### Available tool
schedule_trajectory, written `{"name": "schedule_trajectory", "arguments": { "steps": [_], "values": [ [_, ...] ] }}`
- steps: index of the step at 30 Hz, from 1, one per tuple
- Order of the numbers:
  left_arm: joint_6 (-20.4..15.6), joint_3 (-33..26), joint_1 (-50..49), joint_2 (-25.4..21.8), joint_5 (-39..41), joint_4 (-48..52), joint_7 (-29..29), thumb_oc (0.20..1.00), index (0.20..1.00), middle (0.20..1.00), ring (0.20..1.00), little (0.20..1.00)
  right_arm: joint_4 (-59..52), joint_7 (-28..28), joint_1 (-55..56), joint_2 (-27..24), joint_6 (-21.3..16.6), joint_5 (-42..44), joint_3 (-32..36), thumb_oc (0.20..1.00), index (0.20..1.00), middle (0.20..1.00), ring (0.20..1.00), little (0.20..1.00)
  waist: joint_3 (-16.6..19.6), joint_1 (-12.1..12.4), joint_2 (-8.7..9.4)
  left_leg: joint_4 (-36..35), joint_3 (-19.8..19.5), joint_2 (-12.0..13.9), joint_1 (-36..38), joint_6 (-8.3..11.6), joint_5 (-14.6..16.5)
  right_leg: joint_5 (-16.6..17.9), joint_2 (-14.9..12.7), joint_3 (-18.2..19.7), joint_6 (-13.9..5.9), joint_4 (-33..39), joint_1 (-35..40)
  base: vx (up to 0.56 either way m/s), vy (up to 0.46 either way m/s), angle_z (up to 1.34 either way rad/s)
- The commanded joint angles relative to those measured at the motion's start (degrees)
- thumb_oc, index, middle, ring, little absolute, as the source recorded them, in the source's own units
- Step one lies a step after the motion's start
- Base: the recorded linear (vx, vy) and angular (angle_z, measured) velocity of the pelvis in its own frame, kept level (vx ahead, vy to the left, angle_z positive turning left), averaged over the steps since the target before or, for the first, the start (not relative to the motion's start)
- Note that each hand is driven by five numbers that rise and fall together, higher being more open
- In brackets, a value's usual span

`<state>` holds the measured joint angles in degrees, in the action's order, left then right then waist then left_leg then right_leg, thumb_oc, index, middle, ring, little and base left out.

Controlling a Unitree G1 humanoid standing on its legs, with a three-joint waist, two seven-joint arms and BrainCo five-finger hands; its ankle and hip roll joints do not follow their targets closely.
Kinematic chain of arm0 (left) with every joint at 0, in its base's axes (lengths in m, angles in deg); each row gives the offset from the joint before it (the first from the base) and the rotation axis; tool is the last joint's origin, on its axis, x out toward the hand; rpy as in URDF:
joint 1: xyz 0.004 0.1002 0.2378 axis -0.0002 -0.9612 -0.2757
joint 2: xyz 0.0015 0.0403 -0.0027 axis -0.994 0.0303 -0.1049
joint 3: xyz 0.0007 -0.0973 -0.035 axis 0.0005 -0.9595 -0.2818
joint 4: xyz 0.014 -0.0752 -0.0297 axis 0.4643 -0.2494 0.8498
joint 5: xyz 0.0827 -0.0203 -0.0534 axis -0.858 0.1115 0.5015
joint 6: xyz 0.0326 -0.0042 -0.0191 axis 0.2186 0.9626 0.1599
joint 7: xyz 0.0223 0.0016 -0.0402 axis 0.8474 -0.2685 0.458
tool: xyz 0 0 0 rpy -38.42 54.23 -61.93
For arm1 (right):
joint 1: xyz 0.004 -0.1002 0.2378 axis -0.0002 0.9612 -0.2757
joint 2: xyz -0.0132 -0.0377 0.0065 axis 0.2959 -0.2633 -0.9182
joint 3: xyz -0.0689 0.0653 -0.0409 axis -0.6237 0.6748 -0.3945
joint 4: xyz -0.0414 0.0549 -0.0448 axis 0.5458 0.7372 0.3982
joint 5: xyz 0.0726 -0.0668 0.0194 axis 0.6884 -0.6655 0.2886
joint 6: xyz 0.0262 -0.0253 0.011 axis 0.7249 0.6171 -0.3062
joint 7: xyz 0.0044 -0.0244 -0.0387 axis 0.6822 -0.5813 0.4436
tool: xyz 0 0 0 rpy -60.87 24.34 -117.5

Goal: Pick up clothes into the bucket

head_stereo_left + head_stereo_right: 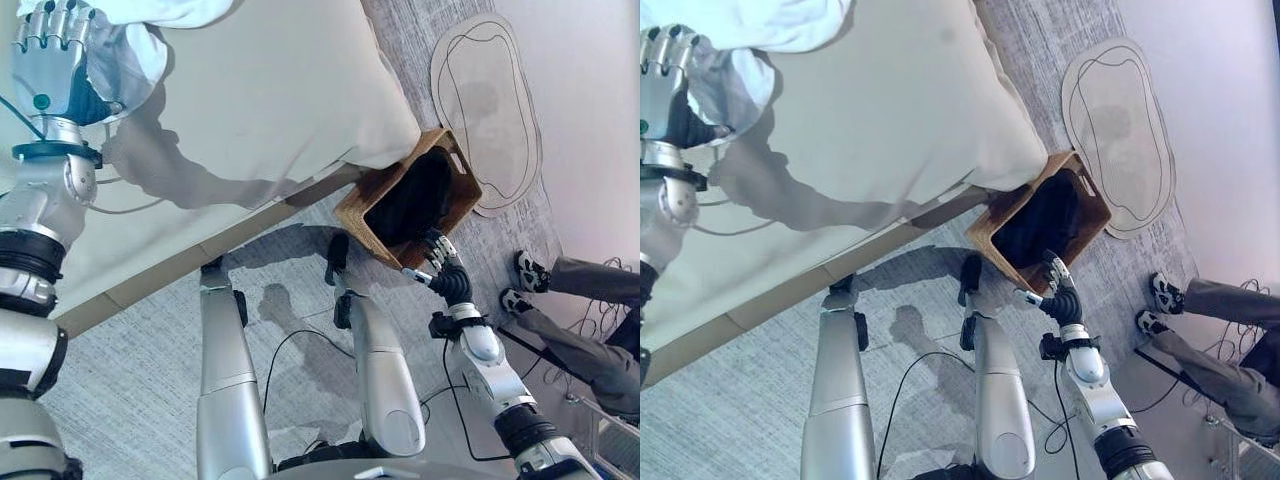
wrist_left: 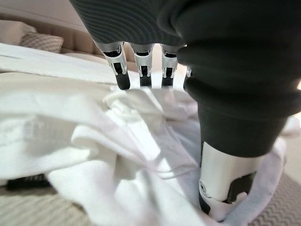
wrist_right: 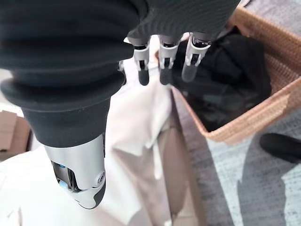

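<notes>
White garment (image 2: 117,141) lies crumpled on the bed (image 1: 270,110), soft knit cloth in thick folds, some of it bunched at the upper left by the left hand (image 1: 45,60). In the left wrist view that hand's fingers (image 2: 123,75) reach down onto the folds and the thumb (image 2: 225,188) presses into the cloth on the other side; fingers fairly straight, not clearly clamped. Bed cover is smooth cream fabric. Woven basket (image 1: 455,205), rectangular, tan wicker with a cut-out handle, sits on grey ribbed carpet at the bed's corner, touching it. Black clothing (image 1: 415,195) is heaped inside, matte and limp. Right hand (image 1: 440,262) hovers at the basket's near rim, fingers (image 3: 162,66) straight and apart, holding nothing. Flat oval mat (image 1: 490,100) with a dark wavy outline lies just beyond the basket. A person's legs and sneakers (image 1: 525,270) stand at right, near the basket.
</notes>
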<state>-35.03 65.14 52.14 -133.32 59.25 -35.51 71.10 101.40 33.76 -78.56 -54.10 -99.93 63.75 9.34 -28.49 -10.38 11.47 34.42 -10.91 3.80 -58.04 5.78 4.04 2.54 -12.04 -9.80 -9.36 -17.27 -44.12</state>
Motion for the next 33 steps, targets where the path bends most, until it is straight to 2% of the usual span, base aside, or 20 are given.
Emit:
{"name": "schedule_trajectory", "arguments": {
  "steps": [1, 2, 3, 14, 20, 21, 22, 23, 26, 27, 28, 29, 32, 33],
  "values": [
    [1.3, 0.0, 4.3, -3.1, 0.3, -4.8, -1.9, 1.0, 1.0, 1.0, 1.0, 1.0, -3.7, 0.1, 3.3, -3.2, -2.8, 2.2, 3.5, 1.0, 1.0, 1.0, 1.0, 1.0, 0.3, 0.8, 1.97, 2.8, 2.0, -0.6, -0.4, -3.73, 3.2, -3.3, -2.4, 2.0, -2.61, -5.4, 2.8, -0.01, -0.012, -0.06],
    [1.6, 1.7, 5.8, -2.9, 0.1, -7.4, -3.7, 0.765, 0.765, 0.765, 0.765, 0.765, -3.6, 0.3, 3.6, -3.2, -2.6, 2.3, 3.6, 1.0, 1.0, 1.0, 1.0, 1.0, 0.6, 0.3, 1.81, 2.5, 2.1, -0.5, -0.6, -3.71, 3.0, -3.1, -2.4, 2.3, -2.7, -5.3, 2.4, 0.0, -0.009, -0.05],
    [1.6, 1.9, 6.0, -2.9, 0.2, -7.5, -3.7, 0.203, 0.203, 0.203, 0.203, 0.203, -3.6, 0.3, 3.6, -3.2, -2.6, 2.3, 3.7, 1.0, 1.0, 1.0, 1.0, 1.0, 0.6, 0.4, 1.83, 2.5, 2.1, -0.5, -0.6, -3.71, 2.9, -3.1, -2.4, 2.3, -2.7, -5.3, 2.3, 0.0, 0.0, 0.0],
    [0.6, 1.3, 4.7, -2.2, -0.1, -7.7, -5.9, 0.2, 0.2, 0.2, 0.2, 0.2, -2.5, 1.2, 3.8, -2.9, -2.3, 2.8, 4.3, 1.0, 1.0, 1.0, 1.0, 1.0, 2.6, 0.3, 1.1, 0.8, 2.5, -0.7, -0.2, -3.63, 2.4, -3.1, -2.6, 2.1, -2.91, -4.1, 2.4, 0.0, 0.0, 0.0],
    [-0.2, -1.4, 0.9, -1.0, 0.2, -4.6, -7.0, 0.2, 0.2, 0.2, 0.2, 0.2, -0.8, 1.1, 3.3, -2.2, -1.7, 2.2, 4.2, 1.0, 1.0, 1.0, 1.0, 1.0, 3.0, 1.2, 0.87, -2.3, 2.8, -0.4, 3.5, -3.35, 1.5, -2.8, -2.8, 1.3, -3.05, -2.6, 5.5, -0.01, 0.003, 0.01],
    [-0.6, -3.3, -1.1, 0.0, 0.8, -3.0, -7.0, 0.2, 0.2, 0.2, 0.2, 0.2, -0.2, 0.9, 2.9, -2.0, -1.4, 2.0, 4.1, 1.0, 1.0, 1.0, 1.0, 1.0, 2.8, 1.7, 0.76, -4.3, 3.3, -0.6, 5.1, -3.51, -1.0, -1.0, -3.2, 0.6, -2.79, -1.4, 6.9, 0.0, 0.0, 0.0],
    [-0.6, -3.5, -1.3, 0.0, 0.8, -3.0, -7.0, 0.2, 0.2, 0.2, 0.2, 0.2, -0.1, 0.9, 2.9, -2.0, -1.4, 2.0, 4.0, 1.0, 1.0, 1.0, 1.0, 1.0, 3.0, 1.7, 0.7, -4.0, 3.0, -0.3, 5.9, -3.19, 1.0, -2.4, -2.9, 0.9, -3.16, -1.7, 7.6, -0.08, 0.018, 0.05],
    [-1.0, -4.7, -2.7, 1.0, 1.3, -2.2, -7.2, 0.2, 0.2, 0.2, 0.2, 0.2, 0.1, 0.9, 2.7, -1.9, -1.1, 1.8, 4.0, 1.0, 1.0, 1.0, 1.0, 1.0, 2.8, 1.9, 0.63, -5.6, 3.4, -0.6, 7.0, -3.39, -1.5, -0.7, -3.3, 0.5, -2.78, -0.8, 8.5, 0.01, -0.003, 0.05],
    [-1.8, -8.6, -7.6, 3.3, 2.2, 3.3, -7.3, 0.2, 0.2, 0.2, 0.2, 0.2, 0.7, 0.5, 2.6, -1.8, -0.6, 0.8, 4.4, 1.0, 1.0, 1.0, 1.0, 1.0, 2.9, 3.1, 0.06, -8.3, 3.7, -0.5, 11.4, -3.11, -2.2, -0.7, -3.5, -0.1, -2.64, 0.3, 12.4, 0.01, -0.031, 0.06],
    [-3.2, -12.4, -12.6, 5.2, 2.9, 9.0, -7.6, 0.2, 0.2, 0.2, 0.2, 0.2, 1.7, -0.1, 2.2, -1.3, 0.0, -0.6, 5.3, 1.0, 1.0, 1.0, 1.0, 1.0, 3.4, 4.6, -0.78, -10.7, 3.5, -0.5, 14.9, -2.76, -2.8, -0.9, -3.7, -0.7, -2.45, 1.4, 15.6, 0.05, -0.046, 0.03],
    [-3.2, -12.8, -13.1, 5.1, 2.9, 9.3, -7.7, 0.2, 0.2, 0.2, 0.2, 0.2, 1.7, -0.1, 2.2, -1.4, 0.0, -0.6, 5.2, 1.0, 1.0, 1.0, 1.0, 1.0, 3.2, 4.5, -0.82, -10.9, 3.5, -0.5, 15.2, -2.74, -2.9, -0.9, -3.7, -0.7, -2.44, 1.6, 15.9, 0.1, -0.067, 0.08],
    [-4.7, -15.9, -18.1, 7.2, 3.5, 14.4, -8.2, 0.2, 0.2, 0.2, 0.2, 0.2, 2.5, -0.6, 1.6, -1.1, 0.6, -1.7, 6.3, 1.0, 1.0, 1.0, 1.0, 1.0, 3.9, 5.8, -1.77, -12.9, 3.5, -0.6, 18.5, -2.54, -3.2, -1.2, -3.7, -1.1, -2.29, 2.6, 19.0, 0.07, -0.031, 0.08],
    [-5.8, -19.2, -23.4, 9.0, 3.6, 19.9, -9.4, 0.2, 0.2, 0.2, 0.2, 0.2, 3.1, -1.1, 1.1, -1.3, 1.2, -3.2, 7.2, 1.0, 1.0, 1.0, 1.0, 1.0, 4.5, 6.8, -2.88, -14.8, 3.2, -0.8, 21.8, -2.43, -3.8, -1.5, -3.9, -1.4, -2.09, 3.9, 22.3, 0.07, -0.024, 0.06],
    [-7.1, -20.4, -26.9, 11.4, 4.0, 23.3, -10.2, 0.2, 0.2, 0.2, 0.2, 0.2, 4.7, -1.8, -0.3, -1.4, 1.8, -5.0, 7.9, 1.0, 1.0, 1.0, 1.0, 1.0, 5.6, 8.1, -4.09, -16.8, 2.8, -0.8, 25.1, -2.29, -4.2, -1.9, -3.8, -1.8, -1.98, 5.1, 25.4, 0.1, -0.033, 0.1]
  ]
}}
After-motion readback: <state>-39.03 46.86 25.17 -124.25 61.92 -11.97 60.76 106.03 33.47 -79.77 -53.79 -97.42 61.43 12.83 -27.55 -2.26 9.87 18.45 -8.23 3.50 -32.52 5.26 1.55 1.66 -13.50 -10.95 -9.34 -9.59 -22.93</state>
